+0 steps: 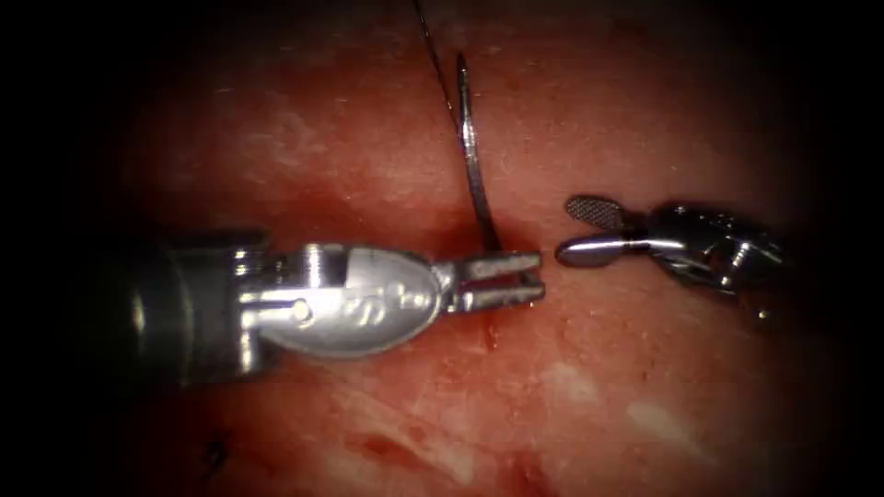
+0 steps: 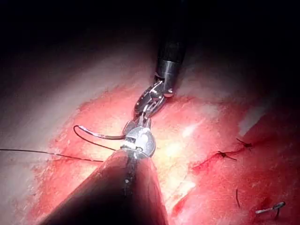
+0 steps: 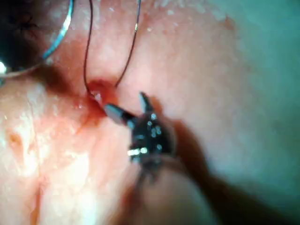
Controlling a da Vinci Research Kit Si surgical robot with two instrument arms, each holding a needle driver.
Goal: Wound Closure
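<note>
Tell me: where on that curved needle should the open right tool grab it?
Probably the bare mid-curve of the needle, coming from the right. The left tool is shut on its lower end, while the right tool, holding nothing, faces it from that side.

Showed red-pink tissue with pale whitish patches, darker red fluid in streaks; silver, glinting needle; thin dark thread; shiny silver left tool on a dark grey shaft; right tool silver, one jaw cross-hatched

Endoscope looks down, close, on the needle; both wrist views, closer along their shafts, share it.
</note>
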